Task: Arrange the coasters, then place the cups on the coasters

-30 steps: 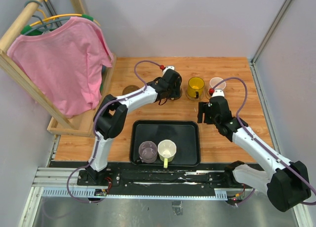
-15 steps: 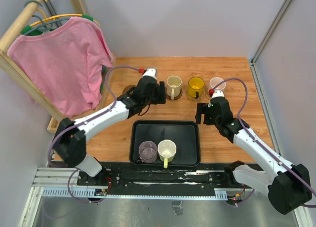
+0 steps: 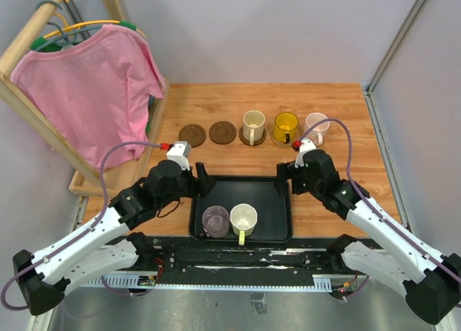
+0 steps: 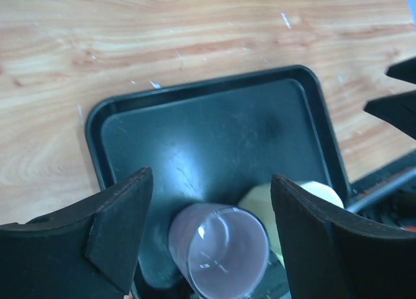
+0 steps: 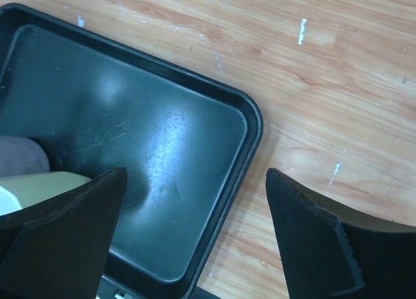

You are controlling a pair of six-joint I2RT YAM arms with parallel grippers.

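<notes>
The grey-lilac cup [image 3: 215, 220] stands upright at the lower left of the black tray [image 3: 242, 178], with the white cup [image 3: 243, 218] just to its right. My left gripper [image 3: 202, 183], wide and empty, hangs over the tray's upper left edge, so I judge it the nearer one (its wrist view frames that cup between the fingers). My right gripper [image 3: 282, 178], also wide and empty, is closer to the white cup. Two bare dark coasters [image 3: 191, 134] lie up-frame on the bench [image 3: 338, 108].

Visible are a black tray [image 3: 245, 191], lilac cup [image 3: 215, 220], amber cup [image 3: 285, 127] and dark brown coaster [image 3: 191, 134].
</notes>
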